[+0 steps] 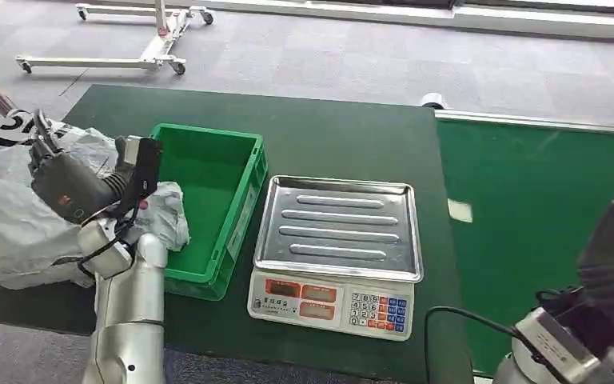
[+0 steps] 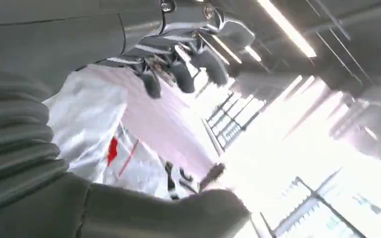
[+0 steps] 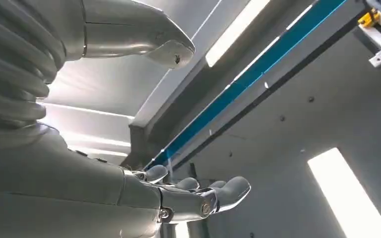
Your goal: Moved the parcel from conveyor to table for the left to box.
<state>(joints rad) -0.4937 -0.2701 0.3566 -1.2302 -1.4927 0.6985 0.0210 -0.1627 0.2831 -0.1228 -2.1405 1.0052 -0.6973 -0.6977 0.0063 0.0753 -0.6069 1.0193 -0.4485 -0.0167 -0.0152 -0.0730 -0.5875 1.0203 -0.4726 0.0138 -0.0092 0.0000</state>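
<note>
Fingers [image 2: 178,74] of left hand [image 1: 76,186] are open above white parcel [image 1: 12,224].

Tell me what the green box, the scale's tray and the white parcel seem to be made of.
Green box: likely moulded plastic, matte, with a thick rim. Scale's tray: metal, probably steel, shiny with pressed ribs. White parcel: thin plastic film, crinkled and slightly glossy.

You were working in what looked like a parcel-sorting test bay in a lab or industrial hall: a dark green table [image 1: 344,136] carried an electronic weighing scale [image 1: 336,250] with a steel pan beside a green plastic crate [image 1: 208,200], and a green conveyor belt [image 1: 544,208] ran alongside. Grey carpet tiles [image 1: 368,56] held a white wheeled stand [image 1: 128,48], and strip lights [image 3: 233,32] hung from an exposed ceiling.
</note>
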